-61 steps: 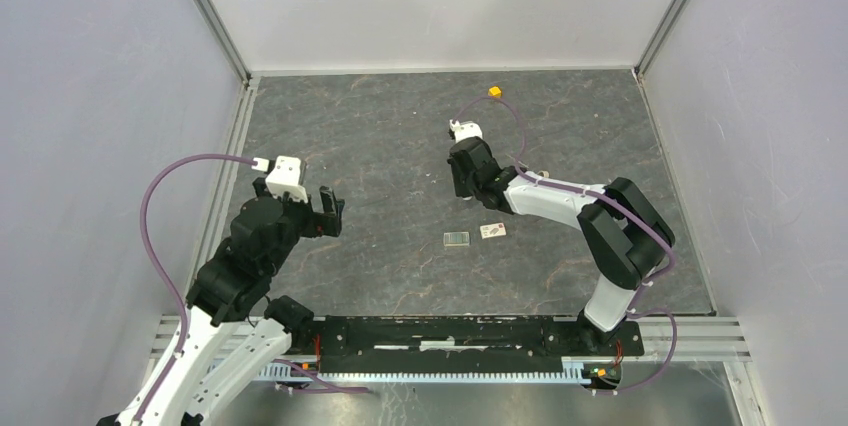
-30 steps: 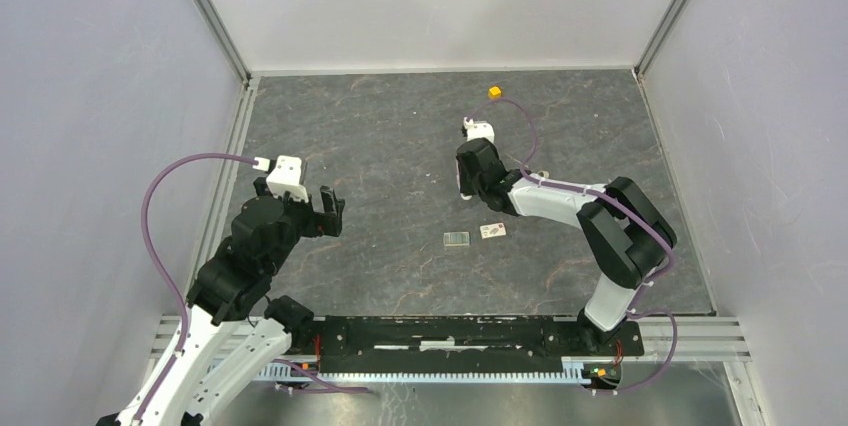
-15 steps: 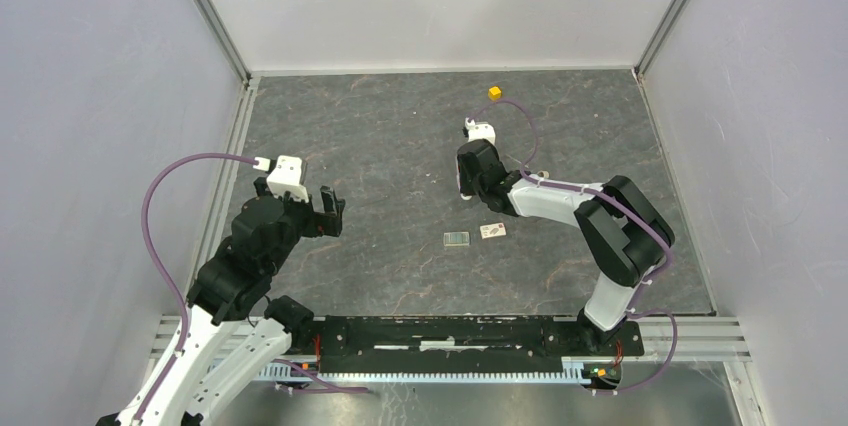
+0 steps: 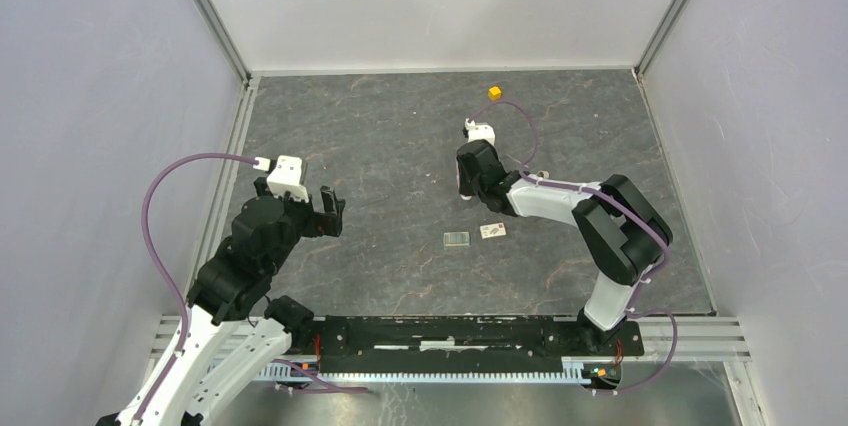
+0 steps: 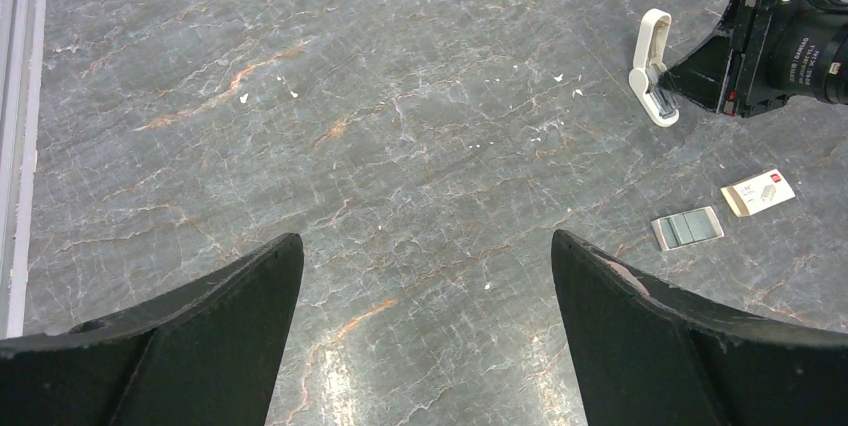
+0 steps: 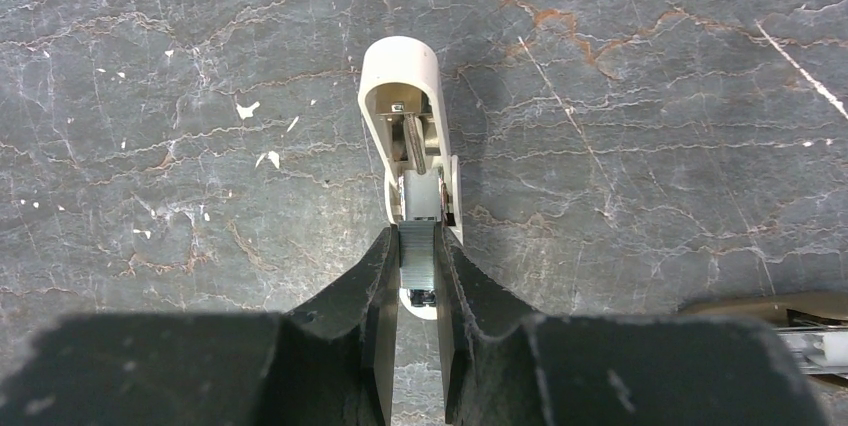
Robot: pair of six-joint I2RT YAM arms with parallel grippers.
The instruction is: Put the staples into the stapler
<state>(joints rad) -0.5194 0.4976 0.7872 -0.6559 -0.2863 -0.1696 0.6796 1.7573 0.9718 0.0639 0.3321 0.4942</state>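
Observation:
The white mini stapler (image 6: 405, 96) lies opened flat on the dark stone table, its metal channel facing up; it also shows in the left wrist view (image 5: 651, 61). My right gripper (image 6: 418, 242) is shut on a short ribbed silvery strip of staples (image 6: 418, 244), held right over the stapler's near arm. In the top view the right gripper (image 4: 466, 186) hides the stapler. A flat silvery-grey block of staples with a pale rim (image 4: 456, 239) lies on the table nearer the arms, also seen in the left wrist view (image 5: 687, 228). My left gripper (image 4: 328, 208) is open and empty, far to the left.
A pale card with dark marks (image 4: 492, 231) lies just right of the staple block. A small yellow cube (image 4: 494, 92) sits near the back wall. White walls enclose the table on three sides, with a metal rail (image 4: 232, 146) along the left edge.
The right gripper shifted slightly to the right between two seconds and one second ago, then held still. The left arm has not moved.

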